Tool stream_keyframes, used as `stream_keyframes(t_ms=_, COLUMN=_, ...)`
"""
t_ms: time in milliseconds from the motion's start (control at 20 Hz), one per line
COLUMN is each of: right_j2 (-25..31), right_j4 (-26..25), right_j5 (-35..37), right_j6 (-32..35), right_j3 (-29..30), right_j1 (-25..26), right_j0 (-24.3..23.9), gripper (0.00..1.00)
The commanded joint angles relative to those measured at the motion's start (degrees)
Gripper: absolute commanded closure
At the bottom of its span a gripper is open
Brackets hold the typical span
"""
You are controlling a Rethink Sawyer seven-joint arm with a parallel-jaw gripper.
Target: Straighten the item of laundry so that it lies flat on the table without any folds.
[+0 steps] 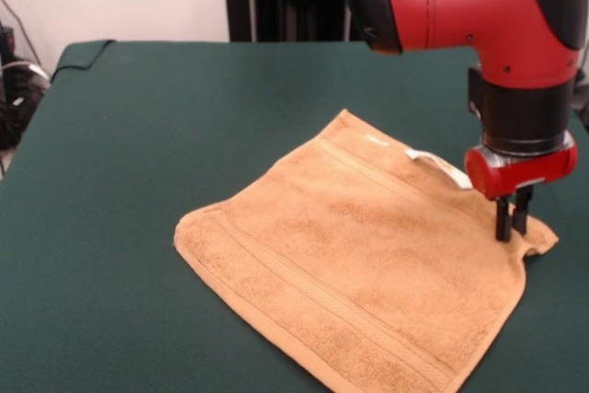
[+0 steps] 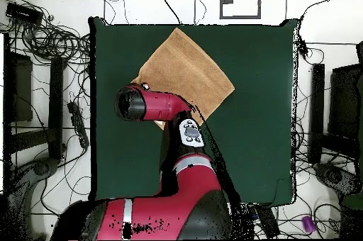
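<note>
The tan-orange towel [image 1: 359, 264] lies spread out and mostly flat on the green table [image 1: 138, 154], turned like a diamond, with its near corner cut off by the picture's bottom edge. Its white care tag [image 1: 440, 165] sticks out at the far right edge. My gripper [image 1: 512, 227] stands upright on the towel's right corner, fingers close together and pinching the cloth, which bunches slightly there. In the overhead view the towel [image 2: 190, 68] lies at the table's [image 2: 262, 110] upper middle, and the arm [image 2: 152, 103] hides the gripper and the towel's lower left corner.
The green cover is folded over at the table's far left corner [image 1: 85, 51]. Cables [image 2: 49, 40] and black stands [image 2: 315, 103] surround the table on the floor. The robot's arm covers the left and middle of the table's bottom edge in the overhead view.
</note>
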Motion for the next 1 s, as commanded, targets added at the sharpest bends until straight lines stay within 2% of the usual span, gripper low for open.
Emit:
stream_keyframes(t_ms=50, right_j2=9.0, right_j4=-2.7, right_j5=1.5, right_j6=5.6, right_j3=6.3, right_j1=3.0, right_j0=0.4, gripper=1.00)
stream_keyframes(t_ms=1000, right_j2=9.4, right_j4=-3.8, right_j5=-0.1, right_j6=6.1, right_j3=8.0, right_j1=2.8, right_j0=0.4, gripper=1.00)
